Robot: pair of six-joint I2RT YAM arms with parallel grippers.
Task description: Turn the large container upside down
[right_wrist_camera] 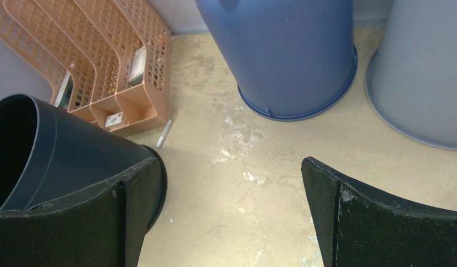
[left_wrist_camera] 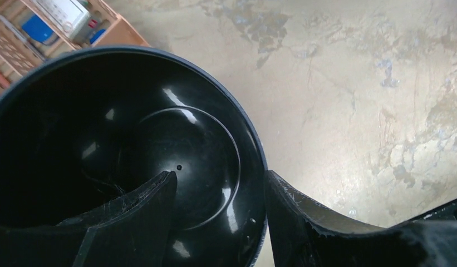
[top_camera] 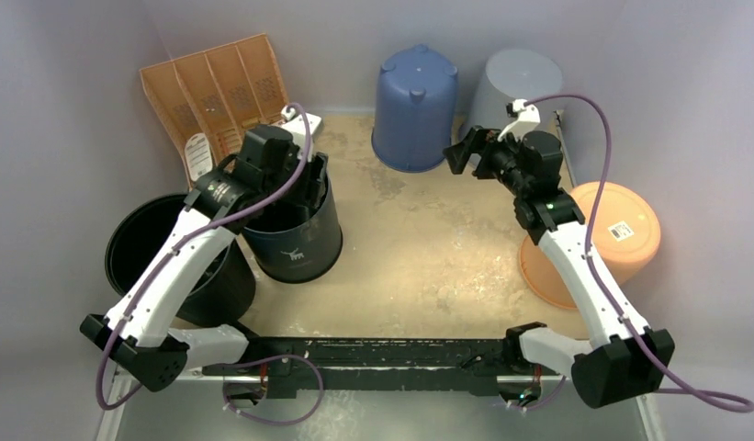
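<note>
A dark navy bucket (top_camera: pixel 295 234) stands upright, mouth up, left of the table's middle. My left gripper (top_camera: pixel 309 179) is open and straddles its right rim. In the left wrist view the gripper (left_wrist_camera: pixel 220 178) has one finger inside the glossy bucket (left_wrist_camera: pixel 159 139) and the other finger outside, touching the wall. A larger black bucket (top_camera: pixel 157 253) stands mouth up just left of the navy one. My right gripper (top_camera: pixel 460 152) is open and empty above bare table (right_wrist_camera: pixel 231 167), with the navy bucket (right_wrist_camera: pixel 59 150) at its left.
A blue bucket (top_camera: pixel 414 106) and a grey bucket (top_camera: pixel 520 87) stand upside down at the back. An orange bucket (top_camera: pixel 602 239) sits upside down at the right. An orange mesh file rack (top_camera: pixel 217 92) leans at the back left.
</note>
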